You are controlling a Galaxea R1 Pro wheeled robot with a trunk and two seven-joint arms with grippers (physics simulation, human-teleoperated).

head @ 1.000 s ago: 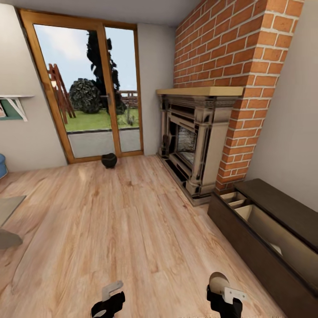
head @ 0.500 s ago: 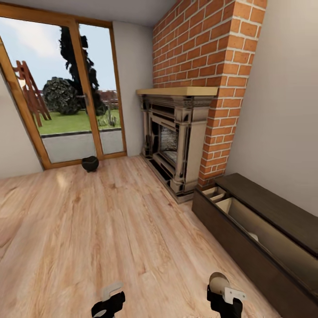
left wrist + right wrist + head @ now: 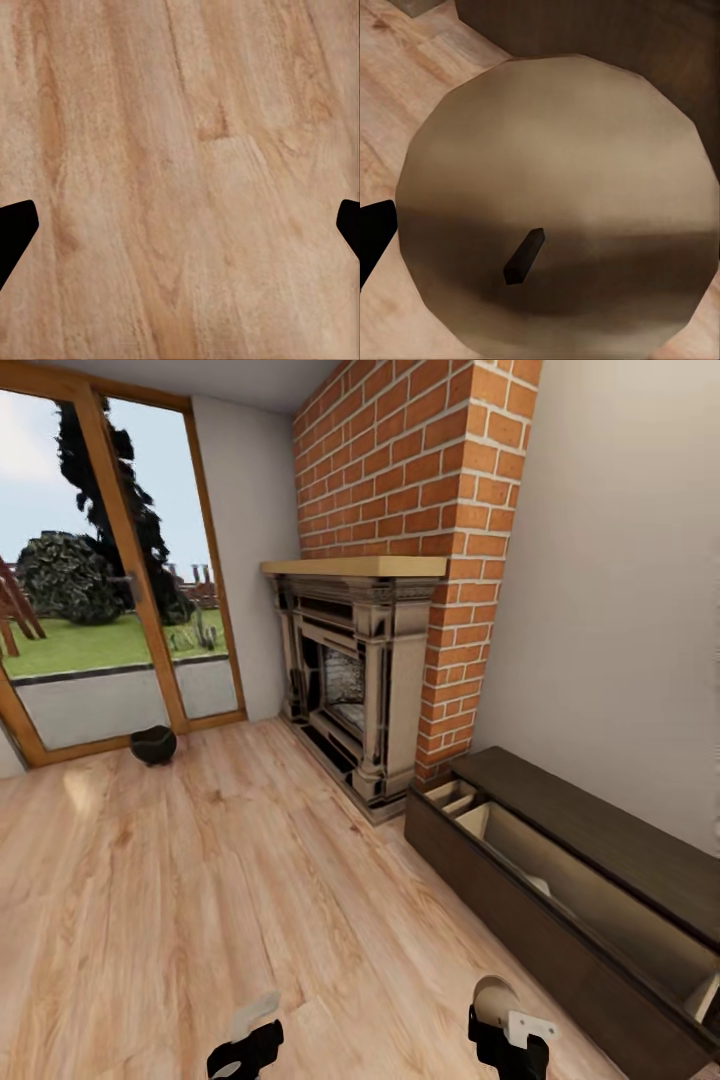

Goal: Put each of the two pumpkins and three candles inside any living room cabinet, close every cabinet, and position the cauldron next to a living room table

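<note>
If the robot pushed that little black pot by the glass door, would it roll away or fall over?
Probably neither. The small round black cauldron sits upright on the pale wooden plank floor, and it looks squat with a wide belly, so tipping seems unlikely. The smooth-looking planks suggest it would slide rather than roll. Its round sides could make it turn aside if pushed off-centre.

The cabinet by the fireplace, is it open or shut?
Open: the cabinet's drawer is pulled out, showing pale compartments beside the fireplace.
</note>
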